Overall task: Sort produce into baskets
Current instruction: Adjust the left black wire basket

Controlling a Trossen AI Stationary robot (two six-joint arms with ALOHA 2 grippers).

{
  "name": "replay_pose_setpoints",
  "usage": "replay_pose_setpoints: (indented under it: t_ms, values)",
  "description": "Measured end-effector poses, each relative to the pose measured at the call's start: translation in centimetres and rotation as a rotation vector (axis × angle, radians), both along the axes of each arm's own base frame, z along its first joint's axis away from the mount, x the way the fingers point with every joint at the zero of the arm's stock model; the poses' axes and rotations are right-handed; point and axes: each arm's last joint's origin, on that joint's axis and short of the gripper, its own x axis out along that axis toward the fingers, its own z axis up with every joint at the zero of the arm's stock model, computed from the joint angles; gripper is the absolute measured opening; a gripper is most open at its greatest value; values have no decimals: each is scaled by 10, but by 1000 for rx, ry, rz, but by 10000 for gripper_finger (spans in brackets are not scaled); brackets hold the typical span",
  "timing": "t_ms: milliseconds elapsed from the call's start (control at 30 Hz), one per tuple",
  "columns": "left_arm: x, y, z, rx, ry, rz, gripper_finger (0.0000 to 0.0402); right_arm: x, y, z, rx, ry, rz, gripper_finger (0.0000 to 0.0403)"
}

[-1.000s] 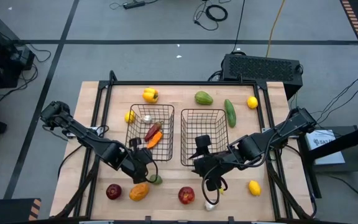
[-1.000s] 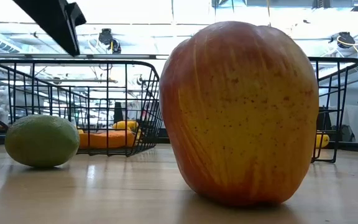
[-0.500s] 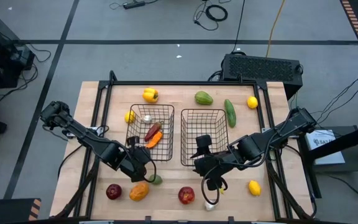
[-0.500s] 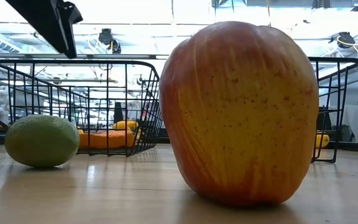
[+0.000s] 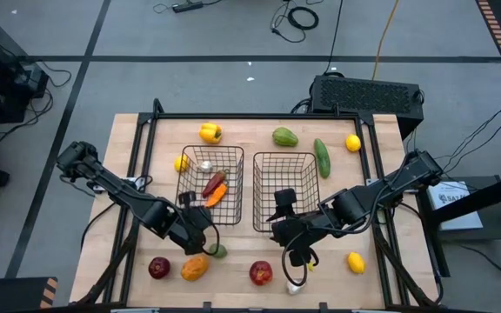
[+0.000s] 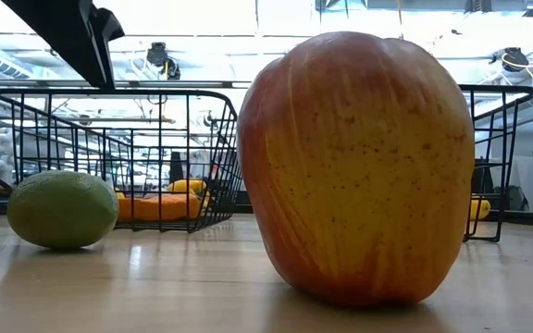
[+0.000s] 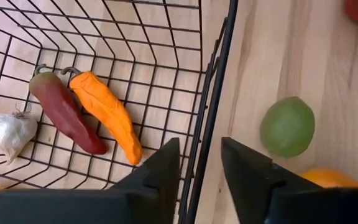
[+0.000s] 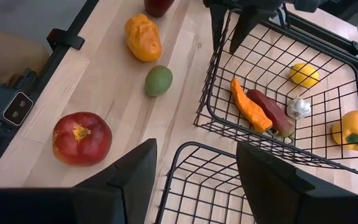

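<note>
My left gripper (image 5: 205,230) hangs open and empty over the left part of the near rim of the left black wire basket (image 5: 242,187). In its wrist view (image 7: 197,168) the fingers stand on either side of the basket's rim wire, above it. That basket holds a red pepper (image 7: 64,112), an orange pepper (image 7: 107,115) and a garlic bulb (image 7: 8,132); a lemon (image 5: 182,163) lies just outside its left side. My right gripper (image 5: 277,228) is open and empty over the near left corner of the right basket (image 5: 317,196), and it also shows in its wrist view (image 8: 197,180). A lime (image 5: 219,251) lies on the table beside my left gripper.
Along the near edge lie a dark red apple (image 5: 158,267), an orange pepper (image 5: 195,267), a red apple (image 5: 261,273), a garlic bulb (image 5: 294,285) and a lemon (image 5: 356,261). At the far side lie a yellow pepper (image 5: 210,132), a green pepper (image 5: 284,136), a cucumber (image 5: 322,157) and a lemon (image 5: 352,143).
My left gripper has drifted slightly toward the table's left edge, staying open. The produce and the baskets have kept still.
</note>
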Motion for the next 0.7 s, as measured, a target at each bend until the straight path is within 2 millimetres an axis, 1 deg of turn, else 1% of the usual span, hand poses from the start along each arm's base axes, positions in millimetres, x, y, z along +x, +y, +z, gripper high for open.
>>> replay_pose_setpoints:
  t_ms: [100, 233, 367, 500, 700]
  values:
    - [2, -1, -5, 5, 19, -5, 91, 0, 0, 0, 0, 0, 0, 212]
    - [6, -4, -14, 18, 54, -10, 76, 0, 0, 0, 2, 0, -2, 212]
    - [9, -6, -16, 8, 46, -6, 72, 0, 0, 0, 5, 4, -8, 212]
    - [13, -9, -14, -24, 0, -7, 72, -1, 0, -1, 4, 8, -8, 212]
    - [13, -10, -14, -50, 6, -15, 73, -1, 0, -1, 4, 8, -8, 212]
